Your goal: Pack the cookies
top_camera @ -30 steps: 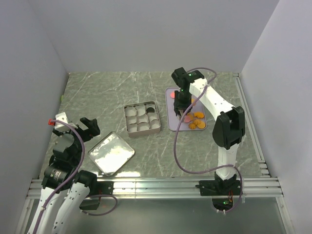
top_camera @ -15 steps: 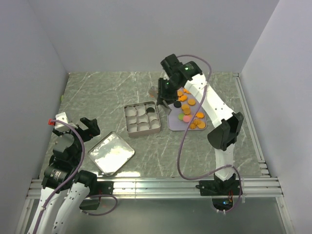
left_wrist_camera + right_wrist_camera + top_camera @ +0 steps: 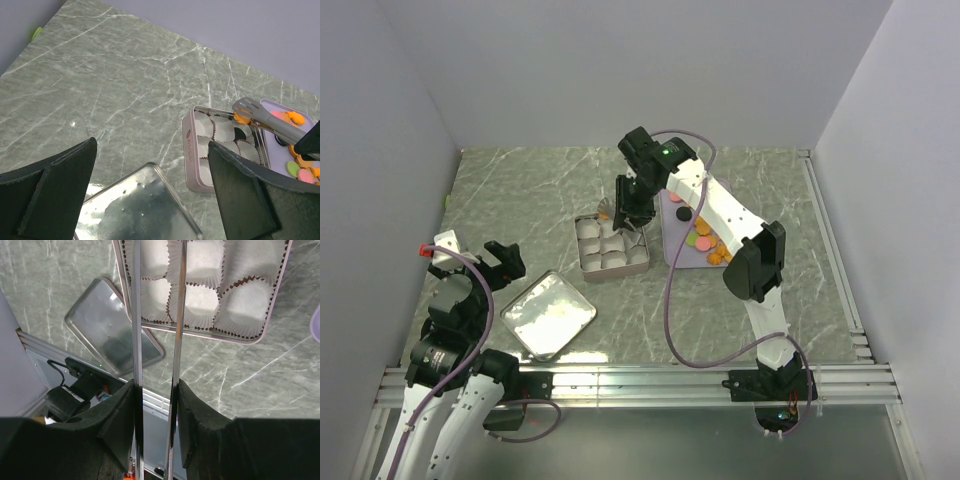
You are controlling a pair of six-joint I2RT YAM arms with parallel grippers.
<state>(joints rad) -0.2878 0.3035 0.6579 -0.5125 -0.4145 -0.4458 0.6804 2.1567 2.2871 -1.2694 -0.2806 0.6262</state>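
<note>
Cookies (image 3: 703, 241), mostly orange with pink and green ones, lie on the lavender tray (image 3: 670, 247); they also show in the left wrist view (image 3: 296, 165). My right gripper (image 3: 632, 200) is shut on metal tongs (image 3: 265, 120), also seen in the right wrist view (image 3: 135, 315). The tongs' tips pinch an orange cookie (image 3: 242, 118) above the far edge of the square tin (image 3: 612, 245). The tin holds white paper cups, and one has a black cookie (image 3: 240, 134). My left gripper (image 3: 498, 260) is open and empty near the front left.
The tin's lid (image 3: 546, 313) lies flat on the table in front of my left gripper (image 3: 151, 146); it also shows in the right wrist view (image 3: 107, 335). The tin's rim (image 3: 250, 335) is below the tongs. Walls enclose the table on three sides.
My right arm has swung left from over the lavender tray to over the tin, carrying an orange cookie in the tongs. The left arm has not moved.
</note>
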